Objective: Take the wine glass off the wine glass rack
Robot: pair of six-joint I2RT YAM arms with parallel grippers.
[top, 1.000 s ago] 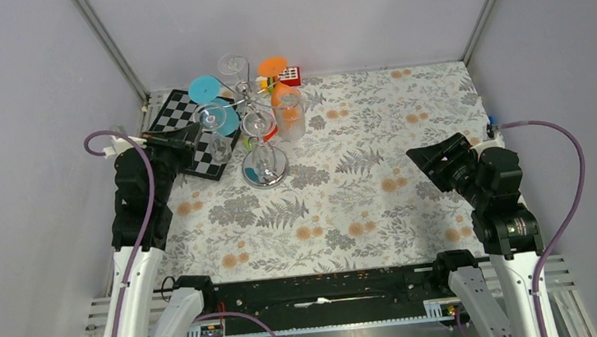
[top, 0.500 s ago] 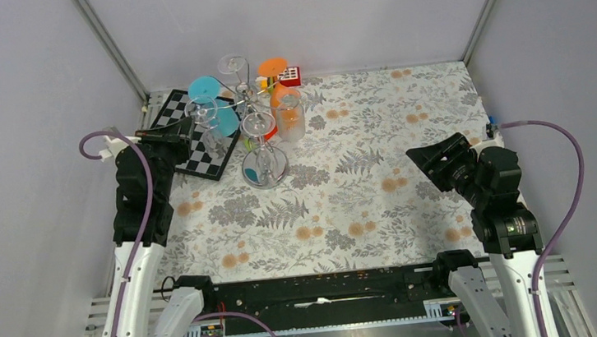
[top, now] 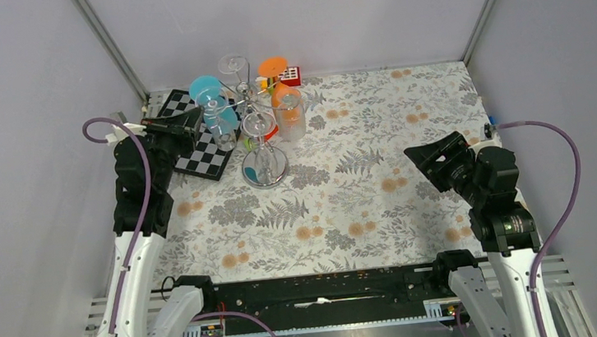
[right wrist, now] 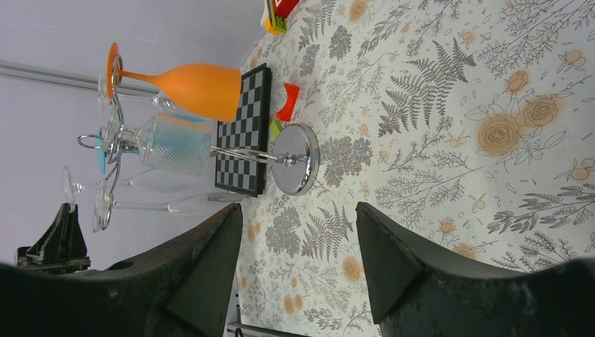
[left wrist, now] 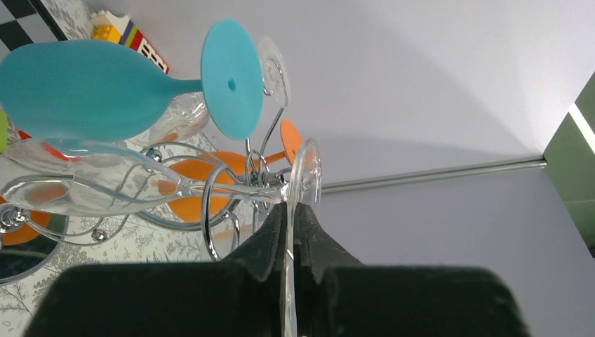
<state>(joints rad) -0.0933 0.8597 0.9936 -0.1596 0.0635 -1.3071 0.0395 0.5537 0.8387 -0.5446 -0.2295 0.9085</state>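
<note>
At rack (right wrist: 296, 159), left fingers (left wrist: 270, 242) tight on wine glass (left wrist: 306, 175) foot edge; right fingers (right wrist: 203, 263) apart over open table (top: 365, 203).

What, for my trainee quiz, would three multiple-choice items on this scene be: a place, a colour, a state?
1. Where is the chessboard? A. right table edge B. left of the rack's base C. near edge
2. Which tinted glasses hang on the rack? A. blue glass, orange glass B. red, green C. black, yellow
3. The left gripper is: A. open B. shut on nothing C. shut on the clear glass's foot
Answers: B, the top view shows it beside the base; A, both colours show there; C, it pinches the foot.
</note>
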